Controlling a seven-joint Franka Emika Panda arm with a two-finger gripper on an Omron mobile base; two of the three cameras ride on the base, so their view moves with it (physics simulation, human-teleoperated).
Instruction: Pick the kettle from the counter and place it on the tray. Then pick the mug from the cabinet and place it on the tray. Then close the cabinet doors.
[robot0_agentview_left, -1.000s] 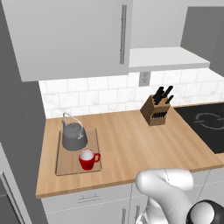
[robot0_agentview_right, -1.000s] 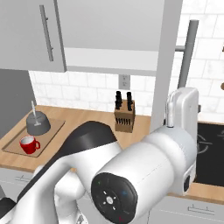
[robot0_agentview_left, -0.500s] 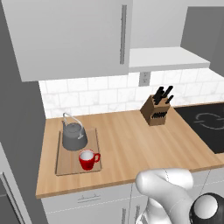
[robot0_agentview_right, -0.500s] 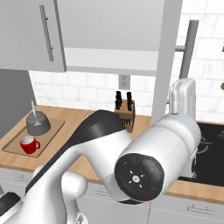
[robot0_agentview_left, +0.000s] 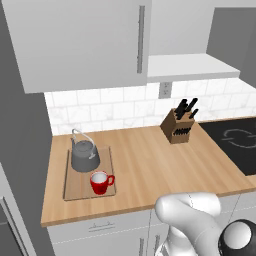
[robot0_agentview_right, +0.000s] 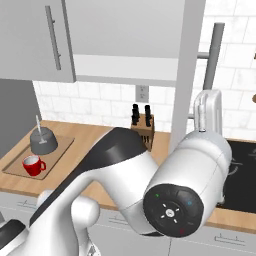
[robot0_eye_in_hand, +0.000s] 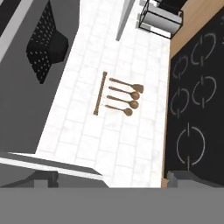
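Note:
The dark grey kettle (robot0_agentview_left: 84, 156) (robot0_agentview_right: 43, 141) stands at the back of the wooden tray (robot0_agentview_left: 74, 186) (robot0_agentview_right: 61, 152) on the counter (robot0_agentview_left: 145, 160). The red mug (robot0_agentview_left: 101, 182) (robot0_agentview_right: 33, 165) sits upright on the tray in front of the kettle. The cabinet's left door (robot0_agentview_left: 75, 40) is shut. Its right door (robot0_agentview_right: 187, 75) stands swung out, edge-on, with its bar handle (robot0_agentview_right: 216, 60) beside my white hand. The cabinet's pale shelf bottom (robot0_agentview_left: 192, 67) is exposed. My gripper (robot0_eye_in_hand: 118, 178) is open, fingertips (robot0_eye_in_hand: 43, 178) far apart, facing the tiled wall with nothing between them.
A knife block (robot0_agentview_left: 179, 125) (robot0_agentview_right: 142, 122) stands at the back of the counter. The black stovetop (robot0_agentview_left: 235, 145) (robot0_eye_in_hand: 192, 109) lies to the right. Wooden spoons (robot0_eye_in_hand: 124, 98) hang on the tiled wall, under a dark range hood (robot0_eye_in_hand: 43, 39).
In the right base view my elbow joint has swung right and slightly up, and the hand by the open door has risen slightly. Kettle, mug and tray have not moved.

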